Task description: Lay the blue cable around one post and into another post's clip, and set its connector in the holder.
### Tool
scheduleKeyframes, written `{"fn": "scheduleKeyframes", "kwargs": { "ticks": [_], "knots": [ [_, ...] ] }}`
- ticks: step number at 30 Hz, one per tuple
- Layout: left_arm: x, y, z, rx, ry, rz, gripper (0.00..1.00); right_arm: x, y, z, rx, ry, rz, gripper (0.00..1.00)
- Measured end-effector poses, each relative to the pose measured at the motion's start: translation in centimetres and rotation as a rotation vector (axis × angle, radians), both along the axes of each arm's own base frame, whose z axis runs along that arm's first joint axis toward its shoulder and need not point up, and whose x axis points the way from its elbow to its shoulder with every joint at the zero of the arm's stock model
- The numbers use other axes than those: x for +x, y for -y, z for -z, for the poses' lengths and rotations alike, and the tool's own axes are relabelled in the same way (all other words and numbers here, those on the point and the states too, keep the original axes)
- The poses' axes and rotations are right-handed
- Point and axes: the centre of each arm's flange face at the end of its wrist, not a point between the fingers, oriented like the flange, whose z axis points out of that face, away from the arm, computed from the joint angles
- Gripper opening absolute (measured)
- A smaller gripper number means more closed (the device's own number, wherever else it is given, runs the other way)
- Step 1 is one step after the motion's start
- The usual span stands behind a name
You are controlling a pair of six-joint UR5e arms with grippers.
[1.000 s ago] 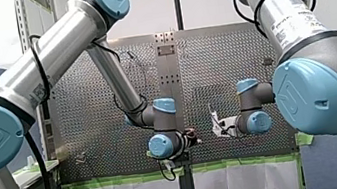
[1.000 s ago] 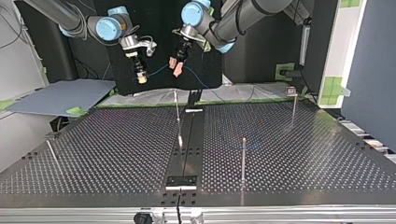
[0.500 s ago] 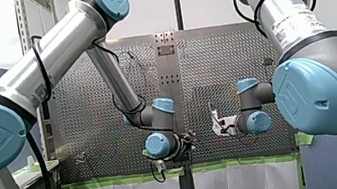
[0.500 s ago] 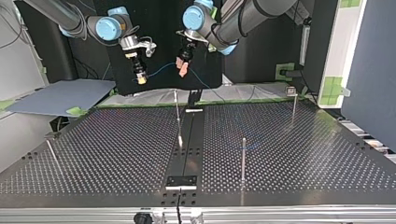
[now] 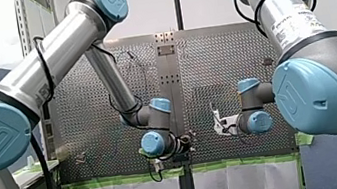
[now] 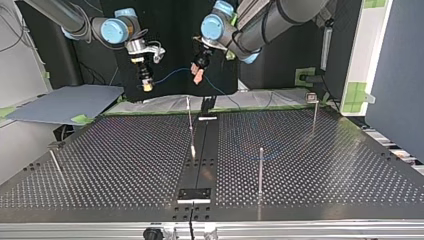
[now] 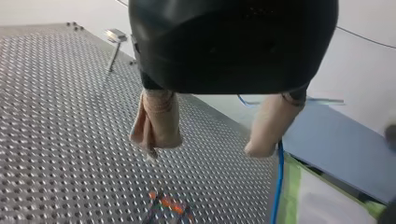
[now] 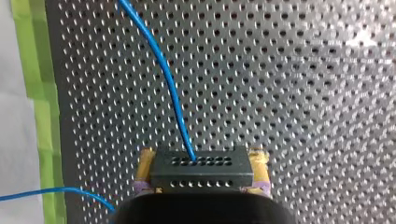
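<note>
Connector clamped in right gripper, wrist cam only | left gripper spread, blue cable beside

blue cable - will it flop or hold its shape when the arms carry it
Probably a bit springy: the blue cable leaves the connector in a smooth bend, no kink. Yet likely floppy overall: it bows loosely between my right gripper and my left gripper. Probably light, being thin.

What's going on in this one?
My right gripper is shut on the black connector, with the blue cable leading out of it. My left gripper is open, and the cable runs past one of its beige fingers. Both hang near the far edge of the table in the top view. The stretch between them is in the air, clear of each post.
</note>
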Motion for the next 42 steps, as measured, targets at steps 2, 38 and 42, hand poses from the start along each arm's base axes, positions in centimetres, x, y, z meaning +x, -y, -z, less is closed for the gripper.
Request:
{"fn": "scheduleKeyframes", "kwargs": {
  "ticks": [2,38,42],
  "knots": [
    [0.6,-0.8,0.2,0.030,-0.010,-0.001,1.00,-0.3,0.2,0.0,-0.002,-0.003,0.023,0.01],
    [0.1,0.8,-0.1,-0.045,-0.004,0.117,1.00,1.5,-0.9,-0.1,-0.017,0.002,-0.045,0.01],
    [0.0,0.9,-0.1,-0.045,-0.003,0.113,1.00,2.0,-1.2,-0.2,-0.023,0.008,-0.086,0.01]
  ]
}}
